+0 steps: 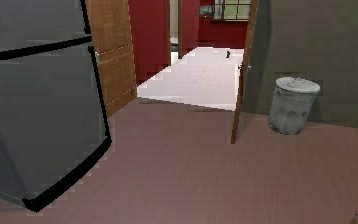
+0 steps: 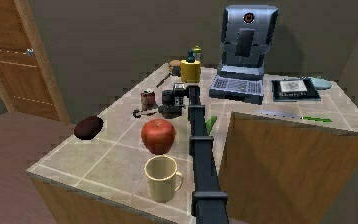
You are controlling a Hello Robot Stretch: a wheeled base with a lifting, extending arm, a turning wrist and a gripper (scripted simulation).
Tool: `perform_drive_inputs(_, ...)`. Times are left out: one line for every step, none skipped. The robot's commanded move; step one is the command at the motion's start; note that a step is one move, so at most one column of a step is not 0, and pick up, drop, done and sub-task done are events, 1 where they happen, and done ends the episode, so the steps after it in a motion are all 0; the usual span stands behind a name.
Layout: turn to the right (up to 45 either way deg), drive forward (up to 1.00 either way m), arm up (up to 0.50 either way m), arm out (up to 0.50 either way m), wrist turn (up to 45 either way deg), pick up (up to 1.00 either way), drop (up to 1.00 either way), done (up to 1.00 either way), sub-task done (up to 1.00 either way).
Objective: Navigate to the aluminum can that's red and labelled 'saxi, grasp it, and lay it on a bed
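On the tiled countertop point(image 2: 107, 150) in the arm side view, a small reddish cylinder point(image 2: 148, 98) that may be the can stands near the far left edge. The dark arm point(image 2: 199, 150) rises from the bottom edge over the counter. Its gripper point(image 2: 171, 101) ends just right of that cylinder, among small things on the counter. I cannot tell whether it touches the cylinder or holds anything.
A red apple point(image 2: 159, 133), cream mug point(image 2: 162, 180), dark oval lump point(image 2: 88, 127), yellow pot point(image 2: 192, 69) and coffee machine point(image 2: 244, 50) share the counter. Ahead are a grey fridge point(image 1: 42, 95), a metal bin point(image 1: 293, 104), and a doorway to a white-floored hall point(image 1: 202, 75).
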Motion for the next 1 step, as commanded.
perform_drive_inputs(0.0, 0.00, 0.00, 0.00, 0.0, 1.00, 0.00, 0.00, 0.00)
